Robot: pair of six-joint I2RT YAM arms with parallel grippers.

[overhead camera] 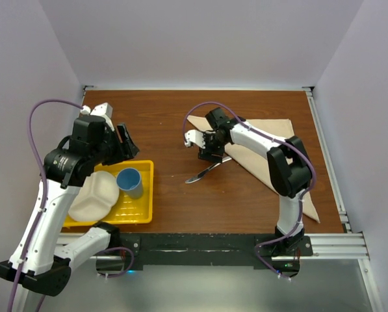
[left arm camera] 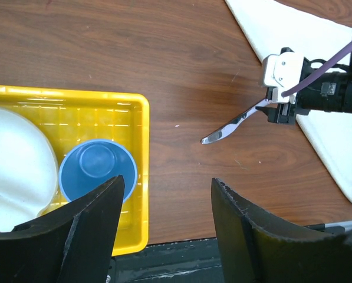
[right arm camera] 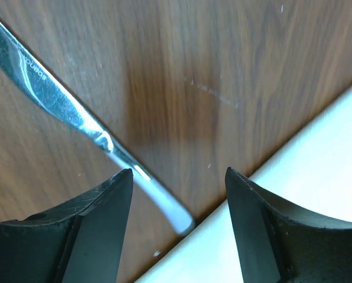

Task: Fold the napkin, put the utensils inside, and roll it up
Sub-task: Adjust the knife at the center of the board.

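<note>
On the brown surface point(overhead camera: 174, 114), at the right, the napkin point(overhead camera: 275, 125) already folded into a triangle, so first step judged done. Left to do: laying the knife point(overhead camera: 203, 173) inside, then rolling. Right arm reaching forward and leftward across the cloth, wrist pointing down. Right pincer point(overhead camera: 210, 151) agape, knife handle between its fingers, not clasped. Left pincer point(overhead camera: 125, 146) likewise agape and empty, hovering over the yellow tray point(overhead camera: 136, 214) edge. Knife flat on bare wood, handle tip at the napkin's edge, blade pointing away.
</note>
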